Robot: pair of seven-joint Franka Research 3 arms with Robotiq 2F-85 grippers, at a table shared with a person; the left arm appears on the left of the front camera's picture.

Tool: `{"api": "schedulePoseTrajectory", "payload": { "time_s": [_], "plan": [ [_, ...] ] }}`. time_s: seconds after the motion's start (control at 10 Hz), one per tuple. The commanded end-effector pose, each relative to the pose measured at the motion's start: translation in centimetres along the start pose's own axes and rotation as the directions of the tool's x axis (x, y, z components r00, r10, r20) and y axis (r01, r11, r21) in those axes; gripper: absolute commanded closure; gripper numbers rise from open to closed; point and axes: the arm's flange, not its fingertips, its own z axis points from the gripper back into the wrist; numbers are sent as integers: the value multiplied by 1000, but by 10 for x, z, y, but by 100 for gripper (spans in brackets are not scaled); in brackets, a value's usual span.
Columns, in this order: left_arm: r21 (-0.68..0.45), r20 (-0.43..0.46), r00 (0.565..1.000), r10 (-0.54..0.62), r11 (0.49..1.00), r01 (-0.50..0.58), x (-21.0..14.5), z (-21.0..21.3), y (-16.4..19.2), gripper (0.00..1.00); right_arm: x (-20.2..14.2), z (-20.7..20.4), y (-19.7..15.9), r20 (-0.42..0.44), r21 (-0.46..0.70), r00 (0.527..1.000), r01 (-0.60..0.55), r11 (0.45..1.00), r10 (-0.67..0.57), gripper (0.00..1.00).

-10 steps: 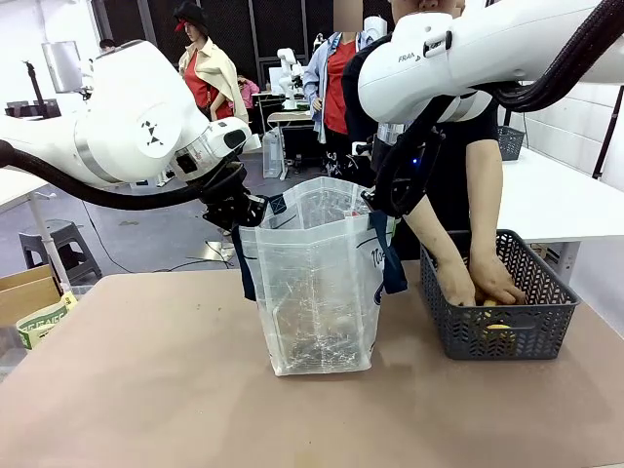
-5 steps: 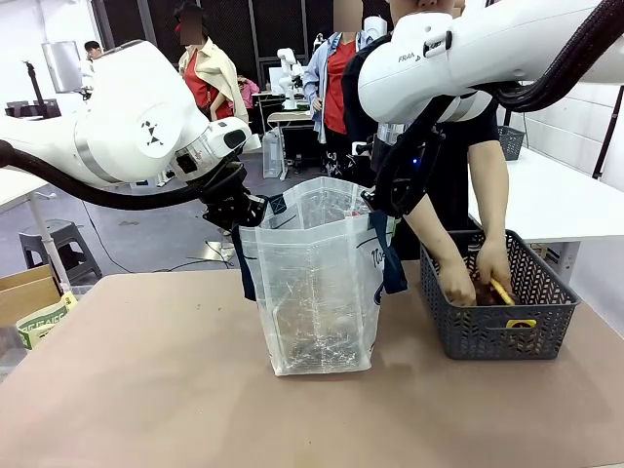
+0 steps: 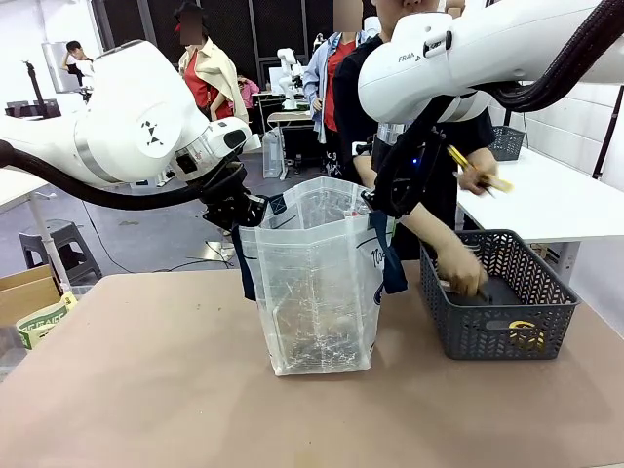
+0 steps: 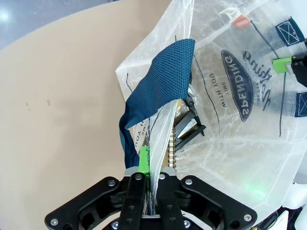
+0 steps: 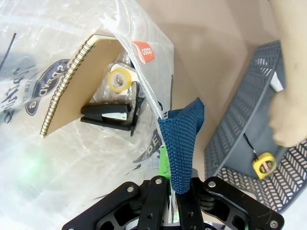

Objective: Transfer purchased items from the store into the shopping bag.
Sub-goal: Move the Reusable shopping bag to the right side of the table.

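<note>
On the bench (image 3: 136, 390) we hold the shopping bag (image 3: 317, 292) upright and wide-mouthed beside the store (image 3: 497, 336), left claw (image 3: 246, 213) and right claw (image 3: 378, 207) each pinched shut on its rim, so the person's hand (image 3: 478, 177) can drop in the yellow-handled tool (image 3: 456, 154).

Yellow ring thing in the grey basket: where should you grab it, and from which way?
Probably from straight above, pinching across the yellow ring by its outer edges. It seems to lie flat on the floor of the basket, close to a lattice wall, so the walls block any sideways approach and only the open top is free.
</note>
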Motion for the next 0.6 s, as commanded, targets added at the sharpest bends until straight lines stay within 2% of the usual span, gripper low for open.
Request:
{"api": "schedulePoseTrajectory", "payload": {
  "time_s": [0.0, 0.5],
  "plan": [
    [0, 3, 1000, 2, 1000, -2, 0, 1, 1, 100, 0, 0, 0, -1, 0, 1000, 0, 1000, 0, 100],
    [0, 3, 1000, 2, 1000, -2, 0, 1, 1, 100, 0, 0, 0, -1, 0, 1000, 0, 1000, 0, 100]
  ]
}}
